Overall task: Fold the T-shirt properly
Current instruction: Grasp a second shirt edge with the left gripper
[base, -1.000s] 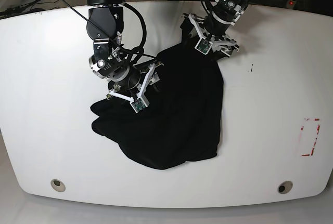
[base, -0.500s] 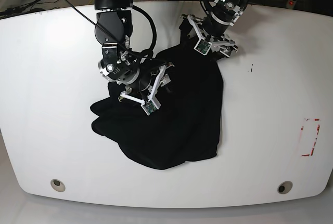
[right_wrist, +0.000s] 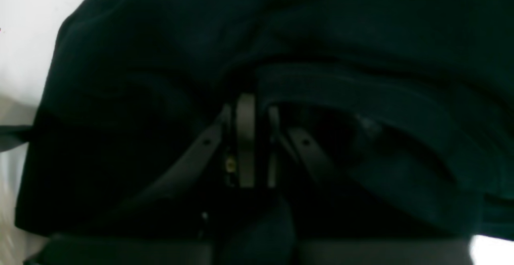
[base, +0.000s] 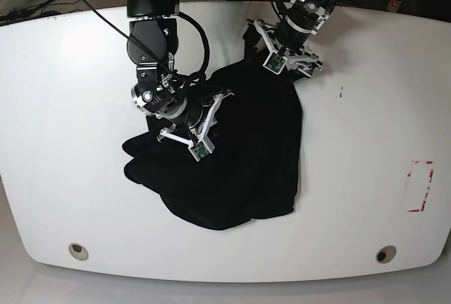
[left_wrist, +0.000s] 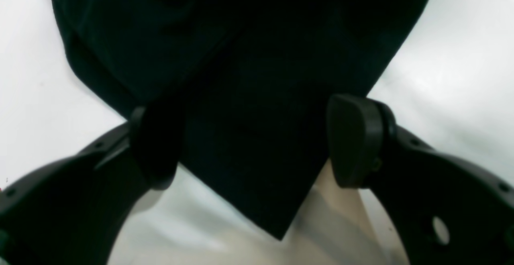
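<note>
- One T-shirt (base: 239,156), black, lying crumpled mid-table (base: 63,106); I count two arms on it.
- Right gripper (right_wrist: 251,136): in my right wrist view the jaws are pinched together, with dark cloth bunched all round them. Whether a fold sits between them I cannot tell.
- Left gripper (left_wrist: 257,144): jaws spread wide, a pointed corner of the shirt lying between the fingers (left_wrist: 353,140), not clamped.
- Base view alone shows one red-outlined rectangle (base: 421,186) near the table's edge, well apart from the shirt.
- Both wrist views are very dark; shirt's neck and sleeves indistinguishable.
</note>
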Robot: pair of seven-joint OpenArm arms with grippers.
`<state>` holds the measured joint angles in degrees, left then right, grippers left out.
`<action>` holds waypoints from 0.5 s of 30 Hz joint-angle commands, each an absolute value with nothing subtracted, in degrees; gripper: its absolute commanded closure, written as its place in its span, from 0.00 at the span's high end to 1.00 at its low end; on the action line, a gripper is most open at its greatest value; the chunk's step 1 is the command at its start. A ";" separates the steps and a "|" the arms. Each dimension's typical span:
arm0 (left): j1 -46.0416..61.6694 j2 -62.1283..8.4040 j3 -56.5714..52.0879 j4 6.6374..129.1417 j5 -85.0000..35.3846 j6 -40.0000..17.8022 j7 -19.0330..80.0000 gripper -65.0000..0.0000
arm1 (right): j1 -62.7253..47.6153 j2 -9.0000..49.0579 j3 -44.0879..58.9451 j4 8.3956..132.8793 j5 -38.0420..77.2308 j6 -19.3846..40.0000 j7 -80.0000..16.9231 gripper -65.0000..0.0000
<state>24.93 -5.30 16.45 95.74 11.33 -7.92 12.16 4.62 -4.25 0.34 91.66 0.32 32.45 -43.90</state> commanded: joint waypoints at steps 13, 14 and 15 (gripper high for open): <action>25.36 -5.41 16.48 95.87 12.18 -7.78 13.32 0.80 | 13.05 -1.54 0.57 100.79 1.19 32.66 -42.42 0.00; 25.36 -5.41 16.48 95.87 12.18 -7.78 13.32 0.80 | 13.93 -0.92 0.57 100.79 1.19 32.66 -42.42 0.00; 25.36 -5.41 16.48 95.78 12.18 -7.78 13.32 0.80 | 14.64 -0.48 0.57 100.79 1.19 32.66 -42.42 0.00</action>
<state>24.95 -5.26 16.45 95.66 11.35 -7.92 12.16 12.60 -0.82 0.71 99.66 0.25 32.77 -43.99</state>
